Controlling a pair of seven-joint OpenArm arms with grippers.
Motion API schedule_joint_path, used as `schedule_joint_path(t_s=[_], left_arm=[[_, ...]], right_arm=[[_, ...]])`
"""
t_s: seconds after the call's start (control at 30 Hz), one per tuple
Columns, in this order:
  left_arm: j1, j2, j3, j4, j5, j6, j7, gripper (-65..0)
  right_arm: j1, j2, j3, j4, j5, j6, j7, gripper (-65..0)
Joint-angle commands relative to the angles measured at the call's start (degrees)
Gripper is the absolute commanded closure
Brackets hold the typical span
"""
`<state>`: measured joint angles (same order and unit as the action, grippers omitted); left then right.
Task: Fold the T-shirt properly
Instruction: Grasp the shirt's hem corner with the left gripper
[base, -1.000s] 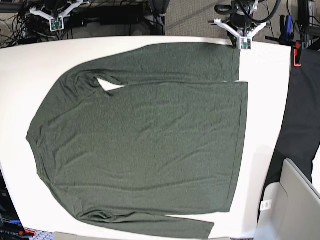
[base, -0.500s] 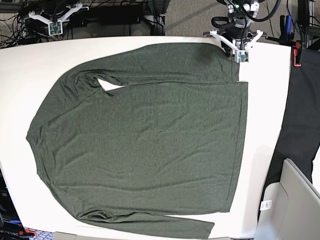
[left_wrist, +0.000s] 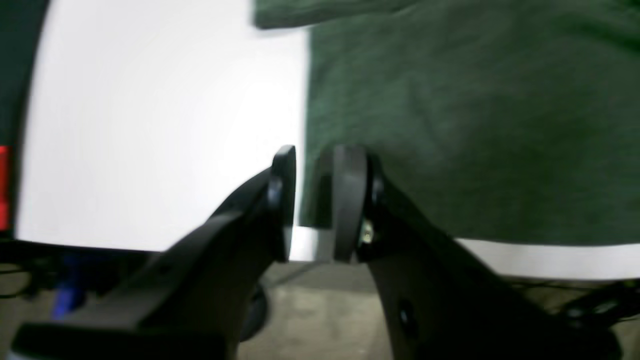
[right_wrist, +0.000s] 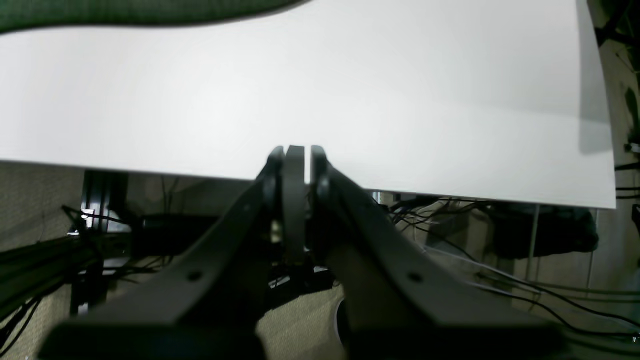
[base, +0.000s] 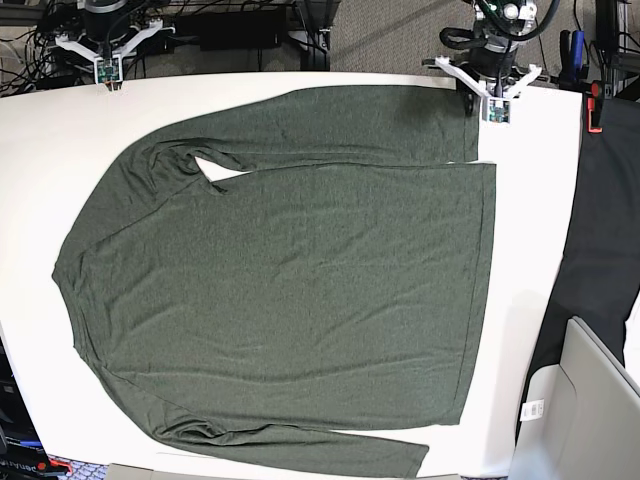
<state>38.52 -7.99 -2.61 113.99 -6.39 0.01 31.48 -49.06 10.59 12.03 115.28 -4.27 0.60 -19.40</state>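
bench (base: 40, 150): white top, carries everything; bare strip runs beside the left pincer, on the side away from the cloth.
T-shirt (base: 290, 270): dark olive, long-sleeved, spread flat over most of the bench. Hem end points toward the left pincer, collar end lies nearer the right pincer. One sleeve lies folded in along the edge under the left pincer.
black cloth (base: 605, 230): hangs off the bench end beyond the left pincer, apart from the shirt; not part of the job.
left pincer (left_wrist: 310, 200): at the sleeve cuff corner, jaws parted a narrow gap, nothing between them; one finger over fabric, the other over bare bench.
right pincer (right_wrist: 295, 200): pressed fully together, empty, at the bench edge, well apart from the fabric (right_wrist: 125, 10).
risk 1: gap straddles the cuff edge; closing slightly off likely pinches air or one layer only.
risk 2: thin knit, so a one-corner lift probably drags and wrinkles the flat body.
risk 3: right pincer idle, so the fold may skew.
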Motion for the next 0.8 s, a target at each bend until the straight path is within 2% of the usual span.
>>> schedule_joint_path(t_s=[0.0,0.1,0.23,0.43,0.67,0.77], left_arm=[[0.47,-0.32,-0.60,1.13,-1.39,0.30,0.47,-13.4],[0.20,-0.32,-1.12,1.83,-7.28,0.30,5.75,-16.6],[0.38,0.56,-4.73,3.15,-14.84,0.30,9.53,-19.8],[-0.94,0.56,-10.88,3.06,-25.30,0.30,14.98,-20.2],[-4.28,0.56,-15.28,2.71,-33.12,0.30,23.33,-20.2],[-4.98,0.56,-15.63,2.36,-33.21,0.30,25.00,-20.2]], right_arm=[[-0.74,0.36,0.06,1.24,-0.08,-0.38,1.16,0.0],[-0.74,0.36,0.06,1.24,-0.08,-0.38,0.72,0.0],[-0.83,0.36,0.23,1.24,-0.08,-0.38,0.80,0.0],[-0.83,0.36,-0.03,1.24,-0.08,-0.38,0.80,0.0],[-0.83,0.36,-0.03,1.24,-0.08,-0.38,0.80,0.0],[-0.92,0.18,-0.03,1.24,-0.08,-0.38,0.98,0.0]])
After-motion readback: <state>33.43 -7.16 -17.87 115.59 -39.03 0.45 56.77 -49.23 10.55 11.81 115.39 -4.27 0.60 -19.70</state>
